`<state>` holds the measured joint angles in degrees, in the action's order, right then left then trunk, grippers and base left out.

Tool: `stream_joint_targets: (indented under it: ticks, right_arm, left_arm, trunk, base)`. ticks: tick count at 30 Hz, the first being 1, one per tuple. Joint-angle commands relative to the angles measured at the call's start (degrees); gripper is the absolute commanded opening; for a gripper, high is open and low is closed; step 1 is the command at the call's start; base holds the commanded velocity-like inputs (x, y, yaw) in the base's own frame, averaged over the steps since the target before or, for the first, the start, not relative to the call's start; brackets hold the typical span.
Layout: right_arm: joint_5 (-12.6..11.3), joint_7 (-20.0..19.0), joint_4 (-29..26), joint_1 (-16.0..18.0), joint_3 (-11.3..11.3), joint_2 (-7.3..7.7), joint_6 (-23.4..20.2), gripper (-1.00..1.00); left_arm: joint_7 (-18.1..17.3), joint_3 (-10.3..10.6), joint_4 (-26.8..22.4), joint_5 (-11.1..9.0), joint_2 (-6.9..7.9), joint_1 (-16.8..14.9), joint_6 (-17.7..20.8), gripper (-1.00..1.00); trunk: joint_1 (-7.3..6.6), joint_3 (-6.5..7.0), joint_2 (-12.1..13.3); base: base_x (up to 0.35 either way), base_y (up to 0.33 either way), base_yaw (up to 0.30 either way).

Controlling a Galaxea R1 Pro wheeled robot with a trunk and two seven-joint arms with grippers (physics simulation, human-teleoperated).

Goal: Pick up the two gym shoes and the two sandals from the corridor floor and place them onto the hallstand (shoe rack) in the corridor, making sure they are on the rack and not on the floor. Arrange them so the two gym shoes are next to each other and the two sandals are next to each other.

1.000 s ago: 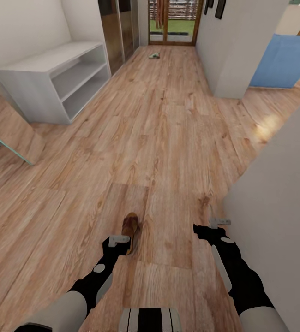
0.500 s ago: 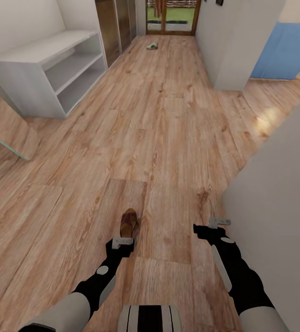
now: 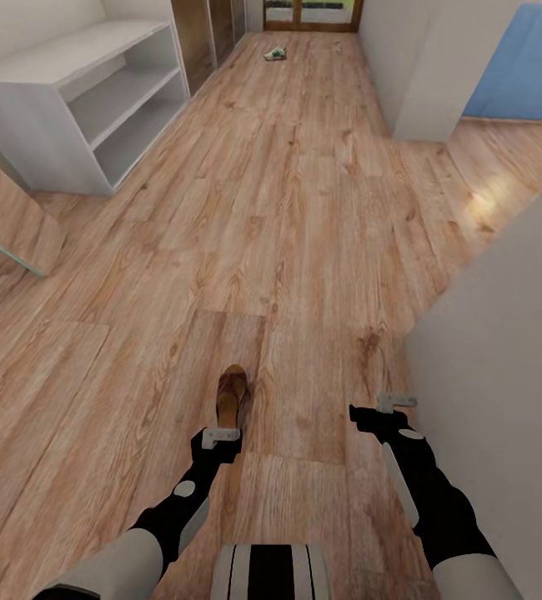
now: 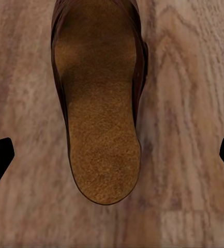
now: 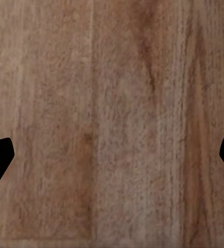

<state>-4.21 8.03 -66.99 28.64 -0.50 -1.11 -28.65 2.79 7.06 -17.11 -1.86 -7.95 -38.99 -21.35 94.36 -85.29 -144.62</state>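
Observation:
One brown sandal (image 3: 233,396) lies on the corridor floor (image 3: 304,208), just beyond my left gripper (image 3: 220,436). The left wrist view looks straight down on its tan footbed (image 4: 99,113), with the left gripper (image 4: 112,155) open and its two fingertips wide on either side of the heel. My right gripper (image 3: 396,403) hangs open over bare planks (image 5: 112,103), close to the wall. One white gym shoe (image 3: 274,53) lies far down the corridor. A low pale two-shelf unit (image 3: 79,100) stands at the far left; I cannot tell whether it is the hallstand.
A grey wall (image 3: 504,350) runs close along my right arm. A wood-patterned board with a teal edge (image 3: 8,229) leans at the left. Dark cabinet doors (image 3: 200,33) follow the shelf unit. A blue panel (image 3: 521,67) stands at the far right behind a wall corner (image 3: 413,75).
The whole view has shifted, with far things sliding up the picture. The sandal, earlier partly under my left gripper, now shows more beyond it, its heel still hidden. Both grippers stay open.

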Motion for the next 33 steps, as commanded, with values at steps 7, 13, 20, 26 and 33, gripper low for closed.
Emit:
stream_joint_targets:
  ticks: [7, 13, 20, 26, 33]
  right_arm:
    - [-0.45, 0.32, -0.07, 0.02, -0.03, -0.03, -0.19, 1.0]
    - [-0.45, 0.32, -0.07, 0.02, -0.03, -0.03, -0.19, 1.0]
    - [-0.45, 0.32, -0.07, 0.02, -0.03, -0.03, -0.22, 1.0]
    - [-0.45, 0.32, -0.07, 0.02, -0.03, -0.03, -0.22, 1.0]
    - [-0.45, 0.32, -0.07, 0.02, -0.03, -0.03, -0.21, 1.0]
  left_arm:
    - [0.32, 0.41, 0.12, -0.17, 0.03, -0.03, -1.62, 1.0]
    - [0.29, 0.41, 0.1, -0.16, 0.09, -0.03, -1.99, 1.0]
    - [0.35, 0.41, 0.03, -0.16, 0.12, -0.03, -4.52, 1.0]
    - [0.36, 0.41, -0.22, -0.12, 0.12, -0.03, -5.06, 1.0]
    - [0.37, 0.41, -0.32, -0.11, 0.12, -0.03, -5.19, 1.0]
  trunk:
    - [-0.01, -0.54, -0.01]
    - [0.09, -1.6, -0.07]
    - [0.27, -3.76, -0.16]
    - [0.43, -5.65, -0.24]
    - [0.61, -7.86, -0.33]
  base:
    - [0.0, 0.0, 0.0]
    - [0.0, 0.0, 0.0]
    - [0.0, 0.0, 0.0]
    - [0.0, 0.0, 0.0]
    - [0.0, 0.0, 0.0]
